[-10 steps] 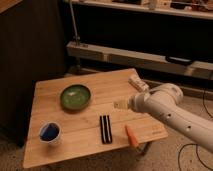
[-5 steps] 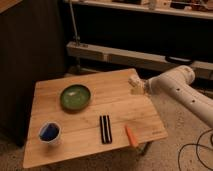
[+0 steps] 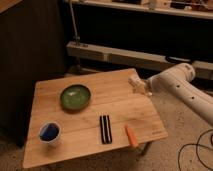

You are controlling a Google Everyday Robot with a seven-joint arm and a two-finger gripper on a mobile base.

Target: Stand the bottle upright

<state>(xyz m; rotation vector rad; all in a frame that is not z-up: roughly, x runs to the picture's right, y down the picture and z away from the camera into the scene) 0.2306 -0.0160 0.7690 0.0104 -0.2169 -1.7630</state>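
Note:
My gripper (image 3: 138, 85) is at the end of the white arm (image 3: 176, 85), which reaches in from the right. It hovers over the far right edge of the wooden table (image 3: 120, 100). A small whitish shape shows at its tip; this is the bottle, not part of the gripper. The bottle lies on the table top.
A green bowl (image 3: 75, 96) sits at the table's middle left and a blue cup (image 3: 50, 133) at the front left. A black striped flat block (image 3: 105, 129) and an orange carrot-shaped piece (image 3: 132, 135) lie near the front. Cables (image 3: 200, 150) run on the floor at right.
The gripper has moved from above the table's right middle back and to the right, to the table's far right edge. The arm has drawn away from the table. The table objects have not moved.

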